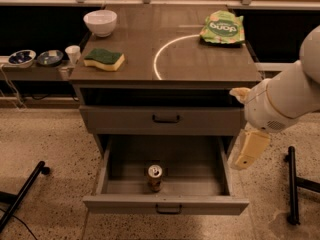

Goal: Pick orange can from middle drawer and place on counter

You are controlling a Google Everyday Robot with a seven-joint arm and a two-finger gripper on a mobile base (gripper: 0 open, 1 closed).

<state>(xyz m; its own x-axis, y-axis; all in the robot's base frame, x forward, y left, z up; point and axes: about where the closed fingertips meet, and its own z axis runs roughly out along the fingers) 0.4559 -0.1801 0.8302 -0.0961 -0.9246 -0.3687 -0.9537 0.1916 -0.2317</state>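
The orange can stands upright in the open middle drawer, near the middle of its front wall, silver top up. The counter is the cabinet's flat top with a white arc line on it. My gripper hangs at the end of the white arm on the right. It is beside the cabinet's right edge, level with the drawer opening, above and to the right of the can and apart from it. It holds nothing that I can see.
On the counter are a white bowl, a green-and-yellow sponge and a green chip bag. The upper drawer is closed. A side shelf at the left holds small bowls and a cup. Black stand legs are on the floor at the right.
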